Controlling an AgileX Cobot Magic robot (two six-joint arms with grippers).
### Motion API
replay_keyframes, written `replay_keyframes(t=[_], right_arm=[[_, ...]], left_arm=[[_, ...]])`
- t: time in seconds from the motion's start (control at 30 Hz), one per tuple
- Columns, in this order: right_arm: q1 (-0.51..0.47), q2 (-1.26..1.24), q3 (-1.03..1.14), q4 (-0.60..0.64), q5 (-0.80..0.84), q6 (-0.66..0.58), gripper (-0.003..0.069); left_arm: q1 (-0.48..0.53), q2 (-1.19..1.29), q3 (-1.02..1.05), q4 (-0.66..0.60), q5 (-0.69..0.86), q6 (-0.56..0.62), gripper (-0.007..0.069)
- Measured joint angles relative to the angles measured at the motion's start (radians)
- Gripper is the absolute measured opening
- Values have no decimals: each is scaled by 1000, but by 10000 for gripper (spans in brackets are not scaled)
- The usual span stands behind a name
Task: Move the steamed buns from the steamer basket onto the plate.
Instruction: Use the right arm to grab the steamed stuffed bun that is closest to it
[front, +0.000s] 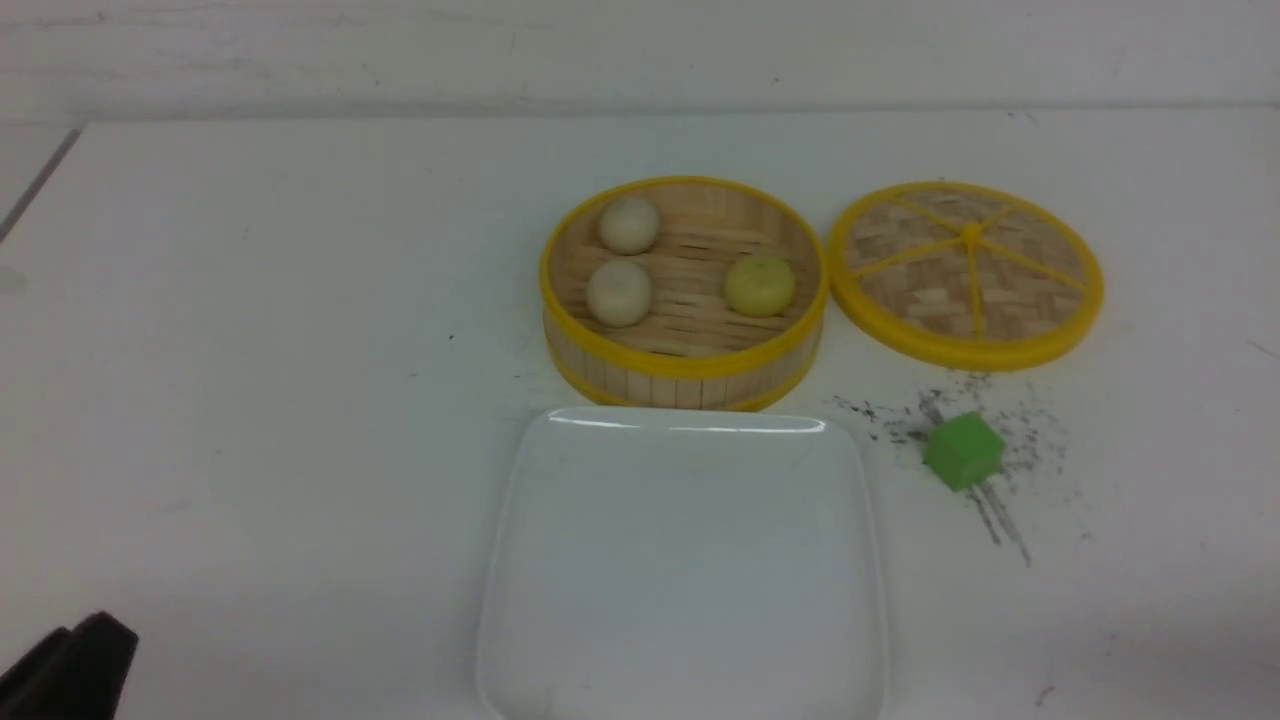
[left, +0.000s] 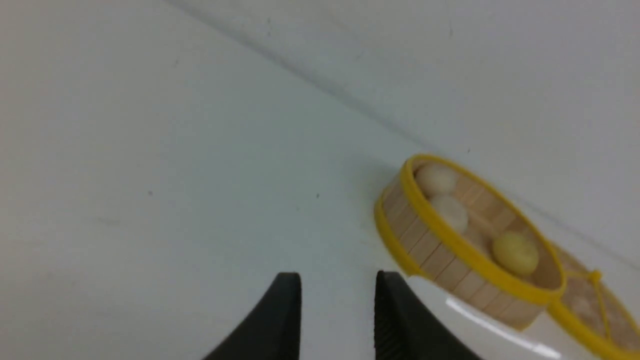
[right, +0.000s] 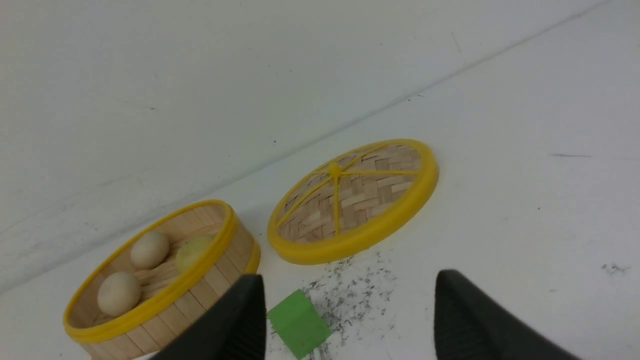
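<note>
The plate (front: 690, 600) looks glossy, the steamer basket (front: 680, 385) wooden-slatted, the steamed buns (front: 628, 224) smooth and matt.

White surface (front: 250, 400), lightly scuffed. Centre of frame: round bamboo basket (front: 683, 365). Lower centre, just below the basket: white square plate (front: 685, 560). Right of the basket, just beside it: woven lid (front: 966, 272). Below the lid: green cube (front: 963, 451), standing on scattered dark specks (front: 1010, 430).

buns (front: 620, 292) two off-white, one pale yellow; basket (front: 690, 385) tan, yellow rims; lid (front: 966, 272) woven, yellow spokes; plate (front: 685, 560) white; cube (front: 963, 450) green.
</note>
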Motion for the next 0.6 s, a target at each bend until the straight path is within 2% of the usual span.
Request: replay_keyframes(t=[0.27,0.6], right_arm=[[0,0,0,0,13,0,450],[0,0,0,-11,-12,0,450]], left_arm=[[0,0,0,-162,-45,-3,242],[0,0,0,-222,-28,-3,242]])
